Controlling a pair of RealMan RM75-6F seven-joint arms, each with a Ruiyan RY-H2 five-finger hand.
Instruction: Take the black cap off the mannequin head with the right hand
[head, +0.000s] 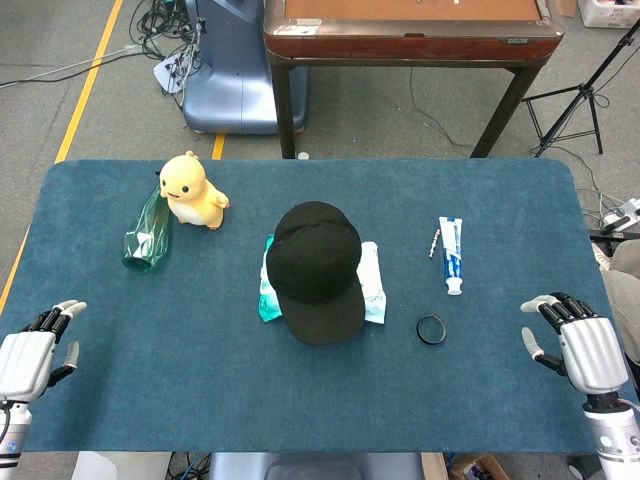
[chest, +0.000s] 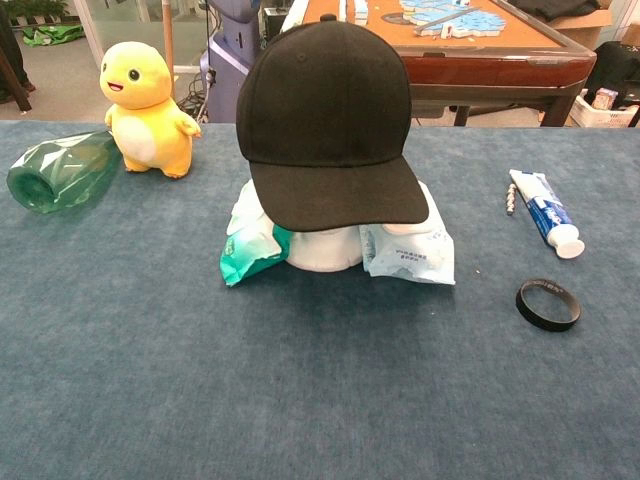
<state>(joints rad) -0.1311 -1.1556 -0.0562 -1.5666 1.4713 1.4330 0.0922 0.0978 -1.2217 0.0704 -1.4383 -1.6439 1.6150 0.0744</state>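
A black cap (head: 316, 268) sits on a white mannequin head (chest: 322, 248) at the middle of the blue table, brim toward me; the chest view shows the same black cap (chest: 328, 120) covering all but the head's lower part. My right hand (head: 580, 340) hovers over the table's near right edge, fingers apart and empty, well away from the cap. My left hand (head: 32, 350) is at the near left edge, likewise open and empty. Neither hand shows in the chest view.
Wipe packets (chest: 408, 248) flank the mannequin head. A toothpaste tube (head: 452, 254) and a black ring (head: 431, 329) lie right of the cap. A yellow plush toy (head: 190, 190) and a green bottle (head: 146, 232) are at the back left. A wooden table (head: 410, 30) stands behind.
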